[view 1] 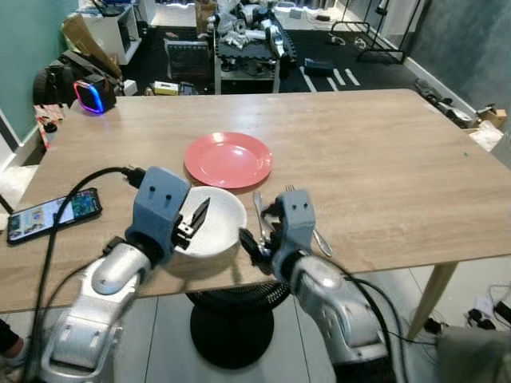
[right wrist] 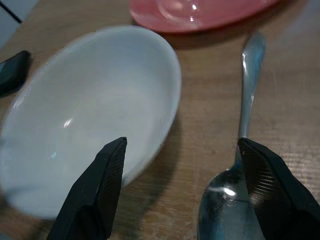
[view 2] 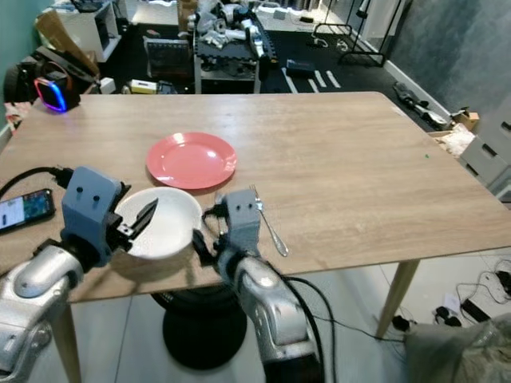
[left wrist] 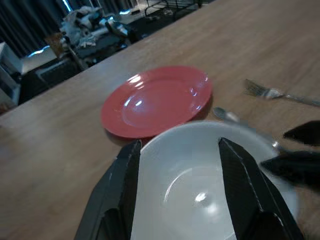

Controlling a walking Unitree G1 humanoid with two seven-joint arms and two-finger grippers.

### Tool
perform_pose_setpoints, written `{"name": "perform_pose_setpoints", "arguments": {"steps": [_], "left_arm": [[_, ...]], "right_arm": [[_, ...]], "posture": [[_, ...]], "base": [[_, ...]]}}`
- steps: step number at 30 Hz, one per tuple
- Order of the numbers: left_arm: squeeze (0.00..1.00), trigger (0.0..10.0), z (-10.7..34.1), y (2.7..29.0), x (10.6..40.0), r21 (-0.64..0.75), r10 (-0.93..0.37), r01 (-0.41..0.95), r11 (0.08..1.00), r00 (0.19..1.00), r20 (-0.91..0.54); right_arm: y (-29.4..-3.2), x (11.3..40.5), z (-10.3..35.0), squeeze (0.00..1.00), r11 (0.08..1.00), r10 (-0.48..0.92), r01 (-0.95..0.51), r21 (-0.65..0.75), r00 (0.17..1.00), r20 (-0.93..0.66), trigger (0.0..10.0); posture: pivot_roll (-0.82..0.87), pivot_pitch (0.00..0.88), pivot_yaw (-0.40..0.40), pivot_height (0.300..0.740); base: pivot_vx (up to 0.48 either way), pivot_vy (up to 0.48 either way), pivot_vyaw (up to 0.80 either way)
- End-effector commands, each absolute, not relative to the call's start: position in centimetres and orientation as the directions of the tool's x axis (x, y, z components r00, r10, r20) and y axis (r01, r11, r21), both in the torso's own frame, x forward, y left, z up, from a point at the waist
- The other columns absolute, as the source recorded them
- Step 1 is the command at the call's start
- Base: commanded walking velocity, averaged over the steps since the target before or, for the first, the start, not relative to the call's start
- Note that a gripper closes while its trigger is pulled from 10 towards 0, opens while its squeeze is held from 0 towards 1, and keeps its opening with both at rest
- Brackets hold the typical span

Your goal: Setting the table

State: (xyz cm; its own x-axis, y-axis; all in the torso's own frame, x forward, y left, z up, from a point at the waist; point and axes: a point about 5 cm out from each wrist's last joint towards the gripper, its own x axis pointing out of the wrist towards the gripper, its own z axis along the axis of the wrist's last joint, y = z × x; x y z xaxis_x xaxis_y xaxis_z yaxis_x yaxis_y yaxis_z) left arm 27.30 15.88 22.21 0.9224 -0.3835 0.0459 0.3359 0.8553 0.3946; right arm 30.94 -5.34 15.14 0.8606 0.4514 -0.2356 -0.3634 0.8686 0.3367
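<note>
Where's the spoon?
The spoon lies on the table's near edge, just right of the white bowl and left of the fork, under the right hand.

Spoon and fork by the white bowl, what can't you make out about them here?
- Spoon: in the eye views the right hand hides its lower part.
- Fork: left wrist view's edge cuts off its handle.
- Bowl: whether it touches the spoon is unclear.

Both eye views are bright, evenly lit and sharp. The bench (view 1: 359, 159) shows only soft shadows, one thin and dark under the white bowl (view 1: 214, 223). Small glints sit on the red plate (left wrist: 155, 100) in the dimmer, grainier left wrist view. In the right wrist view the bowl's near rim and the spoon (right wrist: 235, 165) blur.
</note>
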Motion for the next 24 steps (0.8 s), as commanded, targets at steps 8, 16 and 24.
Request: {"name": "perform_pose_setpoints", "arguments": {"steps": [8,16,24], "left_arm": [[0.00,10.0,22.0,16.3,26.8,0.377,-0.342,0.302,0.876,0.939,0.043],[0.00,10.0,21.6,15.6,26.6,0.350,-0.330,0.295,0.889,0.943,0.042],[0.00,10.0,21.3,15.9,27.0,0.341,-0.303,0.271,0.900,0.952,0.042]], "right_arm": [[-3.0,31.2,15.2,0.00,0.835,0.517,-0.411,0.365,0.813,-0.269,10.0],[-1.5,30.4,14.7,0.00,0.833,0.549,-0.544,0.100,0.794,-0.261,4.9],[-1.6,29.9,13.8,0.00,0.839,0.543,-0.529,0.125,0.802,-0.249,0.0]], "posture": [[0.07,0.107,-0.038,0.740],[0.07,0.105,-0.052,0.740],[0.06,0.094,-0.050,0.740]], "base": [[0.000,0.000,0.00],[0.000,0.000,0.00],[0.000,0.000,0.00]]}}
